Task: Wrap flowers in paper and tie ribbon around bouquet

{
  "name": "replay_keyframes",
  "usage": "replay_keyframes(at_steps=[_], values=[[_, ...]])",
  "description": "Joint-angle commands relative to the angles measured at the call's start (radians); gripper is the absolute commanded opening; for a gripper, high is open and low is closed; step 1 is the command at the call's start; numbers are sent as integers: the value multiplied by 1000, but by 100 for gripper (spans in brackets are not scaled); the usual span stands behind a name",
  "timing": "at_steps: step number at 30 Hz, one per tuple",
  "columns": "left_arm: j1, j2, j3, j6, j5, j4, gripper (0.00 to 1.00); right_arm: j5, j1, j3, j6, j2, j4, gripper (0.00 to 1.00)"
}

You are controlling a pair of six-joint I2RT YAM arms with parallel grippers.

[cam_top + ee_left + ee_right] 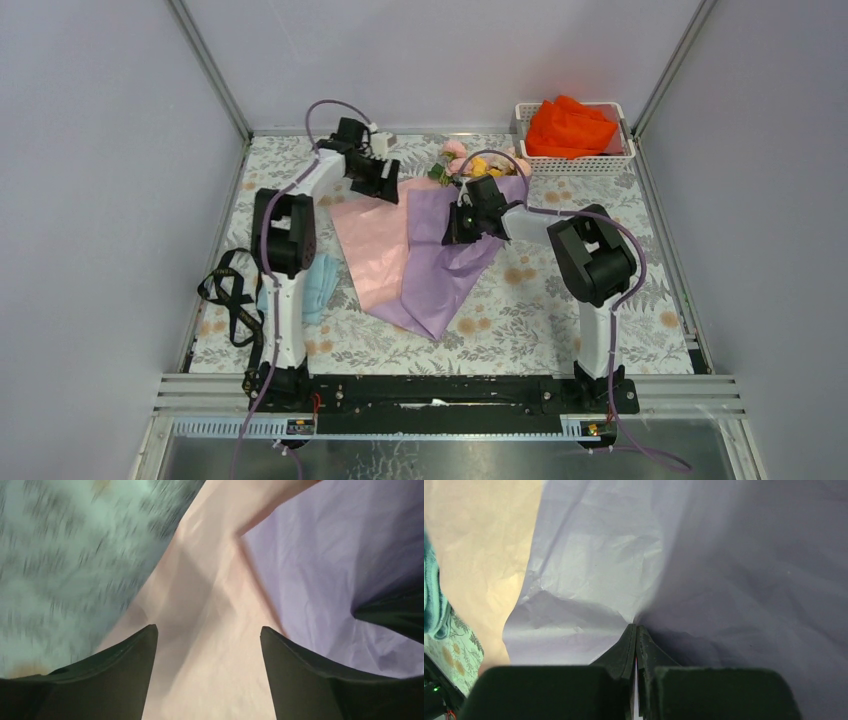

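The paper lies in the middle of the table, its pale pink face on the left and a lilac-purple flap folded over on the right. The flowers stick out at its far end, pink and yellow heads showing. My right gripper is shut on a crease of the purple paper, which puckers at the fingertips. Above the pink face, near its far left corner, my left gripper hangs open with nothing between its fingers; that view is blurred. The black ribbon lies looped at the table's left edge.
A light blue folded cloth lies beside the left arm, just left of the paper. A white basket with an orange cloth stands at the back right. The table has a floral cover.
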Motion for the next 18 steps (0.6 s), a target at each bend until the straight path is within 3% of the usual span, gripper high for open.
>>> replay_keyframes(at_steps=[1,4,7,13,18], values=[[140,-197,-237,-312,-31,131,85,0,2,13,-27,42,-52,4],[214,-380,-531,-453,-47,366,95,-6,2,7,-25,50,-52,4],[225,-486,-691,-515,-84,410,99,-5,3,3,-24,52,-51,3],[226,-483,-873,-651,75,401,99,-7,4,-7,-18,46,-44,4],[219,-424,-907,-694,97,377,97,-3,4,-13,-17,40,-47,4]])
